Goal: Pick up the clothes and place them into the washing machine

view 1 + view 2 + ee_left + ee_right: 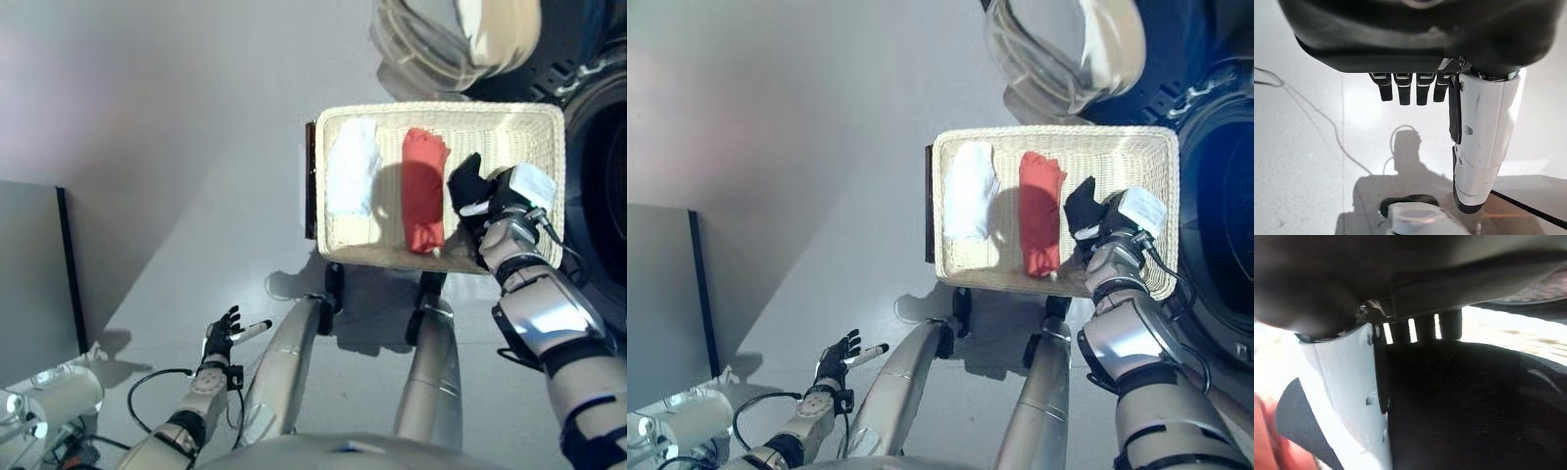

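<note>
While the basket sits ahead on a raised stand: clothes not yet in the drum, to judge by what lies here.
Washing machine (1225, 225): dark drum opening at the right edge, its glass door (1058, 49) swung open beyond the basket.
Wicker basket (1136, 147): just beside the machine, holding the clothes.
Red garment (1040, 211): rolled, long axis running away from the robot, mid-basket.
White garment (970, 191): rolled, parallel to the red one, on its left.
Right hand (472, 186): inside the basket over a black garment (1459, 406); whether its fingers have closed on the cloth cannot be told.
Key relation: red roll lies just left of the right hand, the nearer hand.
Left hand (223, 338): low over the floor, fingers (1408, 90) loosely extended, empty.
</note>
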